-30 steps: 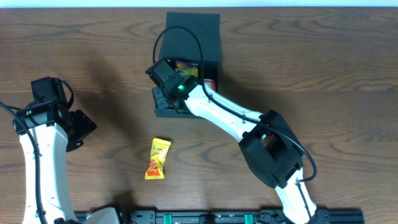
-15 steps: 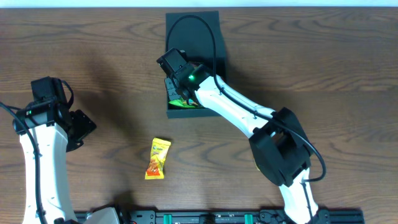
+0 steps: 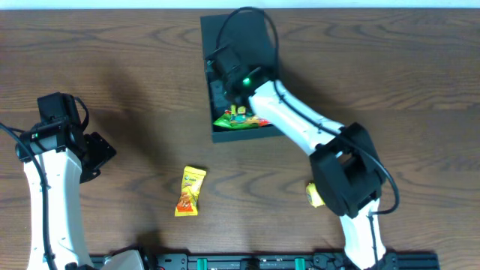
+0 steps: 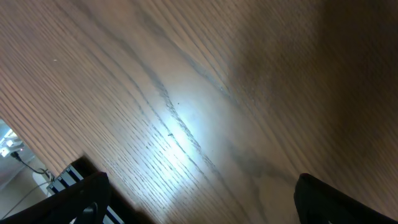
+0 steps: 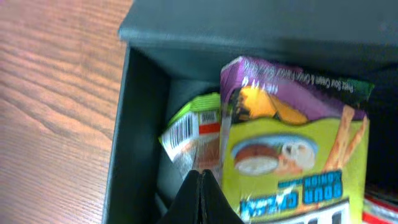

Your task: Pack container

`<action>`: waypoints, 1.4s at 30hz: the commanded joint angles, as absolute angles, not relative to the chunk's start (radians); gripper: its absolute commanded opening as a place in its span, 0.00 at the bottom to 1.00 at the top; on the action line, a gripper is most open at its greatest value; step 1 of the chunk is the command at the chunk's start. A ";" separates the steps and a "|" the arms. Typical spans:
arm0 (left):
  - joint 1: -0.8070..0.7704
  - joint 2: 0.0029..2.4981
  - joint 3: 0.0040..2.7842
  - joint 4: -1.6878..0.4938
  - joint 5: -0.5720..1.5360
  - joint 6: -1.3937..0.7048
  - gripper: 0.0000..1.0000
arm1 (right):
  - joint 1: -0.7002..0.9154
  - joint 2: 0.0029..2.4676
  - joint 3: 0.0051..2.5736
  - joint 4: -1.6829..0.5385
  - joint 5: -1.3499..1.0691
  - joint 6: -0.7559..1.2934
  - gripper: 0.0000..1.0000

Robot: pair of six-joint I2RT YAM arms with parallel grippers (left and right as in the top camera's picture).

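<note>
The dark teal container (image 3: 213, 133) stands at the far middle of the table, its flap lid (image 3: 232, 30) open toward the back. Snack packets (image 3: 241, 118) lie inside it. My right gripper (image 3: 220, 73) is shut and empty over the box's left side. In the right wrist view its closed fingertips (image 5: 200, 186) sit just inside the left wall (image 5: 134, 124), in front of a yellow-green sour-cream packet (image 5: 292, 162) and a packet with a barcode (image 5: 186, 134). A yellow-orange packet (image 3: 190, 190) lies on the table. My left gripper (image 3: 95, 154) is open and empty, above bare wood (image 4: 199, 205).
A small yellow item (image 3: 313, 193) lies on the table beside the right arm's base. The right arm's white links and cable reach across from the front right to the box. The wooden table (image 3: 112, 60) runs to a white edge at the back.
My right gripper has moved from the box's near-left corner toward the back, over its left side. The box has shifted slightly right. The left arm has not moved.
</note>
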State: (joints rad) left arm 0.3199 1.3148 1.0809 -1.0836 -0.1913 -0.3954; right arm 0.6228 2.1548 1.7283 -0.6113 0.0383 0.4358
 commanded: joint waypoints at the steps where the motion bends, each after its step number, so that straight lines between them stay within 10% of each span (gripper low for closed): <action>1: 0.325 1.320 1.084 -1.085 -0.212 -0.389 0.95 | 0.555 2.090 1.754 -0.611 -0.098 0.421 0.01; 42: 0.325 1.320 1.084 -1.085 -0.212 -0.389 0.95 | 0.484 2.188 1.754 -0.654 0.269 0.308 0.01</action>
